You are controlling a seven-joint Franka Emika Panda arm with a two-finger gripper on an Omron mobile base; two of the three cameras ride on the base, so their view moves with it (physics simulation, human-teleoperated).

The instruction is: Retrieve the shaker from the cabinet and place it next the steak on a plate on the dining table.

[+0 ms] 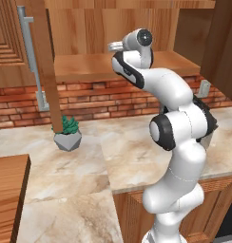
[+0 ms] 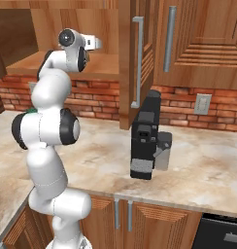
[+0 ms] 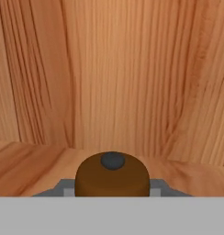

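- The arm rose from the base in front of the marble counter and reached up into the open cabinet.
- On the counter stood a dark coffee machine and a small potted plant.
- The cabinet door stood open, its silver handle vertical.
- In the hand view, the gripper had a grey finger tip against each side of the shaker; it appeared closed on the shaker.
- The shaker stood on the wooden shelf inside the cabinet, knob on top, plain wooden back wall beyond.
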